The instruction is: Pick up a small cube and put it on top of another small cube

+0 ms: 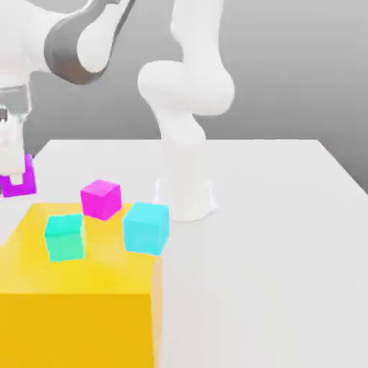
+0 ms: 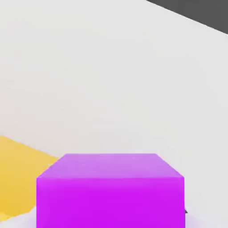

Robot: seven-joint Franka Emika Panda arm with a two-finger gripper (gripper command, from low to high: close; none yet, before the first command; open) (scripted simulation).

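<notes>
The small violet-purple cube (image 2: 110, 202) looks like smooth plastic, plain, without any grain. The magenta-pink cube (image 1: 100, 200) has the same look of smooth plastic, and its faces are even. The cyan cube (image 1: 146, 228) and the turquoise-green cube (image 1: 65, 237) also seem to be of smooth plastic, with clean surfaces. The large yellow block (image 1: 79, 327) appears smooth and rather matt, and I cannot tell its material. The robot arm (image 1: 185, 86) has a white, smooth shell, like hard plastic; its dark grey joint band (image 1: 65, 54) is smooth too and has a soft shine. The white tabletop (image 1: 266, 251) looks flat, smooth and matt.
</notes>
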